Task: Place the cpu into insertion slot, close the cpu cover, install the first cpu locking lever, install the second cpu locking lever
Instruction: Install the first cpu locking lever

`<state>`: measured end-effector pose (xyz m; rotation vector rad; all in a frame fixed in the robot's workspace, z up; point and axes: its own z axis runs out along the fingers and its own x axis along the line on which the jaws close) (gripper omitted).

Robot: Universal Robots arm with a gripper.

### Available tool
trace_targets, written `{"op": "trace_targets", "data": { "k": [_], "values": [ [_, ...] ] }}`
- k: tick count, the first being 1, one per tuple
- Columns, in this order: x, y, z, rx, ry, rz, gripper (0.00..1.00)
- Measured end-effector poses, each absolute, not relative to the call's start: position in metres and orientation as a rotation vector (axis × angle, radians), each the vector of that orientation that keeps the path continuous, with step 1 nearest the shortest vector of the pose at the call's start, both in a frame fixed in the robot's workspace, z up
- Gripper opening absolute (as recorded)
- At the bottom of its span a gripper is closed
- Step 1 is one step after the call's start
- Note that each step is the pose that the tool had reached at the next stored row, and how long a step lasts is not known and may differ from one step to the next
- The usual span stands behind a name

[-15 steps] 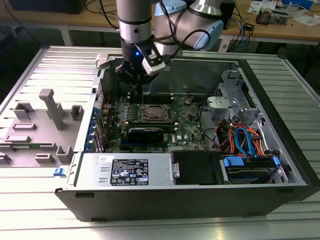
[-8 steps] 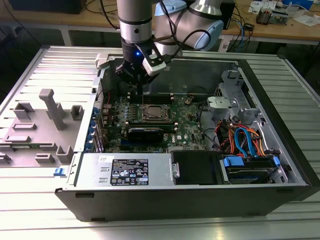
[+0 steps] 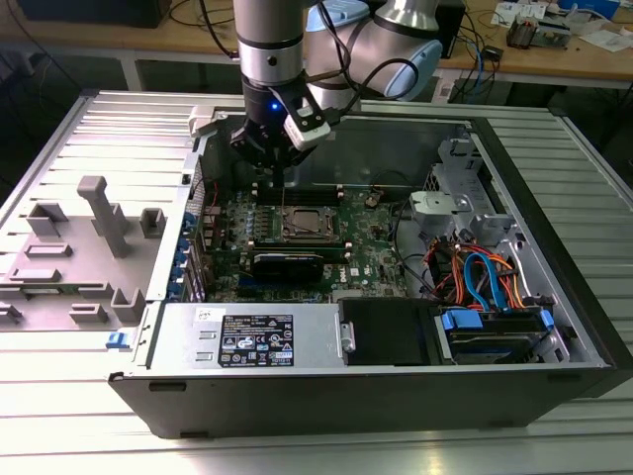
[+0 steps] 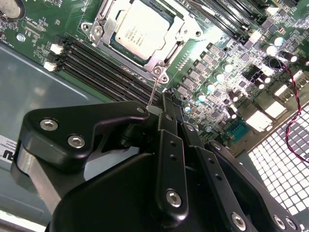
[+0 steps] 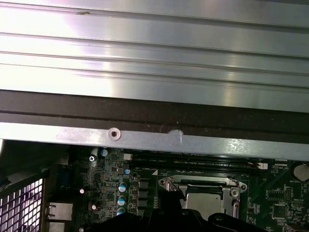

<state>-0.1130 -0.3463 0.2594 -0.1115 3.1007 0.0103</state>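
On the exterior view's left, a grey plastic tray (image 3: 89,247) of holders lies outside the open computer case (image 3: 396,396). The gripper (image 3: 279,168) (image 4: 164,104) hangs over the green board (image 3: 376,257), its fingers (image 4: 169,128) pressed together. A thin wire lever (image 4: 153,89) reaches their tips, but I cannot tell whether they nip it. At about five o'clock from the gripper in the exterior view, the chip (image 3: 307,224) (image 4: 142,31) sits in the socket (image 3: 327,236), with the cover (image 4: 100,24) flat around it. In the first wrist view the gripper's black body hides part of the chip (image 5: 205,200). At three o'clock from the socket lie blue and orange cables (image 3: 485,277).
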Motion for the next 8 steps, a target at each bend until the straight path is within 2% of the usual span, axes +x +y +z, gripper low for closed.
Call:
{"op": "trace_targets", "data": {
  "k": [8],
  "values": [
    [-0.1040,-0.3463,0.2589,-0.112,3.101,0.010,0.11]
  ]
}}
